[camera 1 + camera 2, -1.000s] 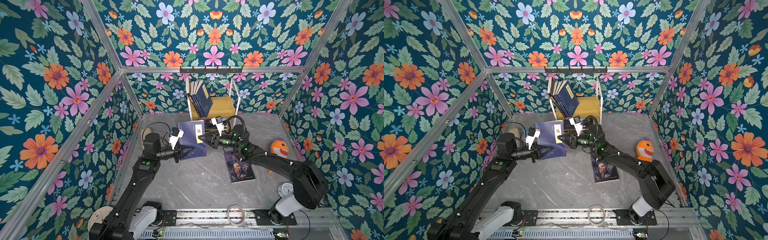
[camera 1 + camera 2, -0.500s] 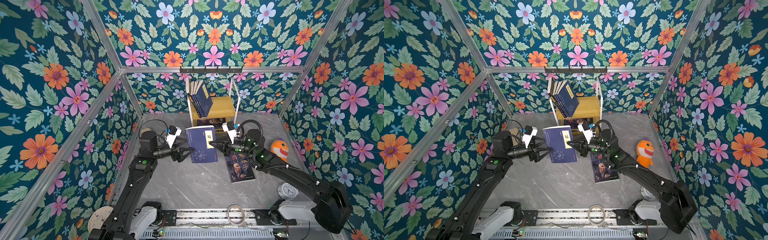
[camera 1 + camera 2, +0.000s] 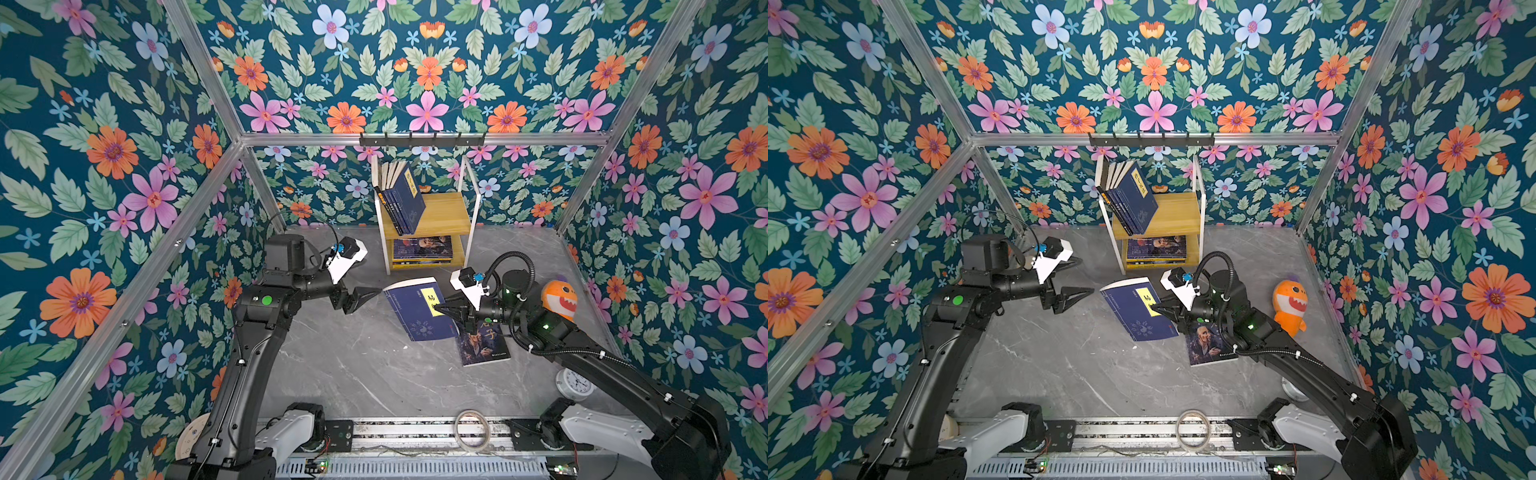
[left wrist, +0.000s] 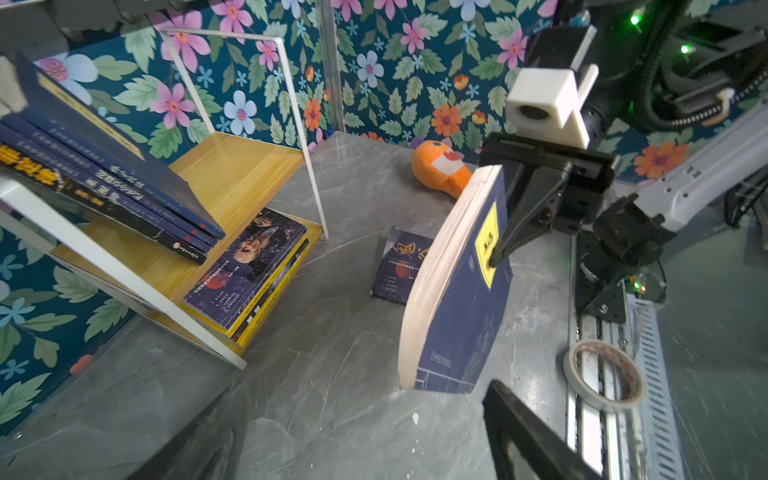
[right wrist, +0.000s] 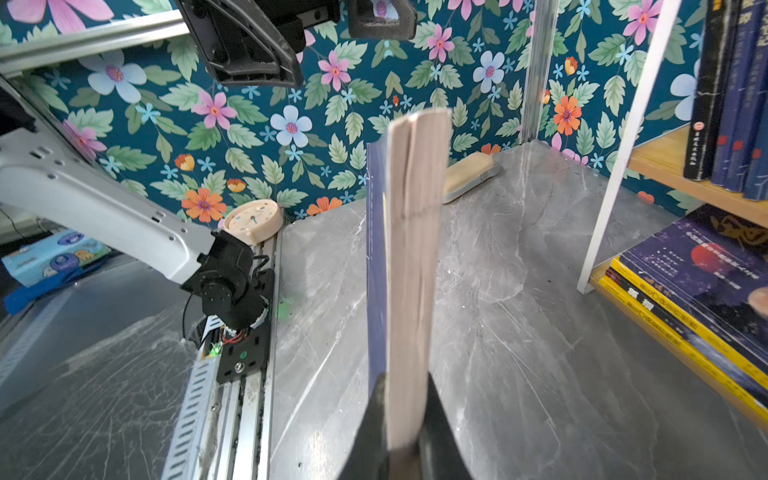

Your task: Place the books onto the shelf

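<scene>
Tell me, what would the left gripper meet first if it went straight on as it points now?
Probably the navy book, which the right gripper holds on edge. The open left gripper points at it across a gap, though depth is unclear.

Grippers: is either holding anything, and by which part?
The right gripper is shut on the navy book, pinching its page-edge side at the yellow label. The left gripper is open, holding nothing.

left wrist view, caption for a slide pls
Right gripper holds a navy book near the shelf; a second book lies flat behind it.
</scene>
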Controlling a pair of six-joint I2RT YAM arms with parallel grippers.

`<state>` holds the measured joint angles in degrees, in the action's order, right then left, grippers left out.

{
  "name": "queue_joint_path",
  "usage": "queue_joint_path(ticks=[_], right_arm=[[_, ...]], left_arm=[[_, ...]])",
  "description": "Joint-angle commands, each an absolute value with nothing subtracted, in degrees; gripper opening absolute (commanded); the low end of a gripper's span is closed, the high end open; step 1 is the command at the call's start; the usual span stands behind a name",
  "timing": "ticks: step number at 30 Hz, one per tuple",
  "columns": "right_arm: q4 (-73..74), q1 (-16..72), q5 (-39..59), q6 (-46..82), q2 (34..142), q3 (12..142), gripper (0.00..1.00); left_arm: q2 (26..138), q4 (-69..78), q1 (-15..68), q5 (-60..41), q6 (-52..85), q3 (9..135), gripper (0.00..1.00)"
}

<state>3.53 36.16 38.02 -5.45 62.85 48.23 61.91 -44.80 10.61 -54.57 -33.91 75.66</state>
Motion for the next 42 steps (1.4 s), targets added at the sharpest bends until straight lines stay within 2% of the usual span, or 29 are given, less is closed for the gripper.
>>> queue_joint_path(ticks=[1, 10, 14, 16, 19, 25, 27, 29, 31, 33, 35, 37, 42], right_arm=[[1.0, 36.3, 39.7, -12.5, 63.8, 49.3, 0.00], [-0.7, 39.4, 42.4, -16.7, 68.0, 52.0, 0.00], [-3.0, 41.1, 42.3, -18.8, 70.7, 54.8, 0.00], [-2.8, 41.6, 42.4, -18.7, 71.6, 55.4, 0.00], [-1.7, 41.9, 41.8, -18.7, 72.5, 55.8, 0.00], [1.3, 42.5, 39.7, -17.8, 73.2, 55.5, 0.00], [1.3, 42.6, 39.6, -18.1, 73.5, 55.9, 0.00], [1.4, 42.7, 37.9, -17.8, 73.5, 55.7, 0.00], [2.8, 43.0, 34.2, -16.4, 72.8, 54.7, 0.17], [5.9, 43.5, 30.1, -15.1, 71.5, 52.4, 0.40], [8.5, 44.2, 25.7, -15.3, 70.0, 49.8, 0.54], [10.0, 44.7, 20.8, -15.2, 68.7, 47.7, 0.59], [10.2, 51.1, -4.6, -15.4, 67.4, 46.1, 0.63]], left_arm=[[62.6, -51.6, 11.0, -59.0, -40.9, 75.1, 0.91], [64.7, -48.9, 16.8, -57.4, -38.7, 72.3, 0.90], [65.4, -44.1, 17.9, -58.9, -34.9, 70.7, 0.84], [66.1, -43.0, 18.5, -58.8, -32.9, 69.9, 0.73], [66.1, -41.0, 18.9, -57.1, -29.1, 68.7, 0.49], [65.0, -40.0, 19.0, -60.2, -27.5, 66.5, 0.19], [64.2, -39.1, 19.0, -61.2, -27.0, 65.7, 0.00], [63.5, -37.0, 18.9, -61.1, -25.1, 64.1, 0.00], [63.4, -36.7, 18.7, -60.3, -24.8, 63.4, 0.00], [62.5, -35.0, 18.2, -58.5, -22.8, 62.5, 0.00], [61.2, -32.2, 17.6, -57.6, -20.5, 60.4, 0.00], [60.5, -28.7, 16.5, -57.8, -16.5, 58.2, 0.00], [58.5, -18.2, 13.1, -54.7, -2.4, 53.4, 0.00]])
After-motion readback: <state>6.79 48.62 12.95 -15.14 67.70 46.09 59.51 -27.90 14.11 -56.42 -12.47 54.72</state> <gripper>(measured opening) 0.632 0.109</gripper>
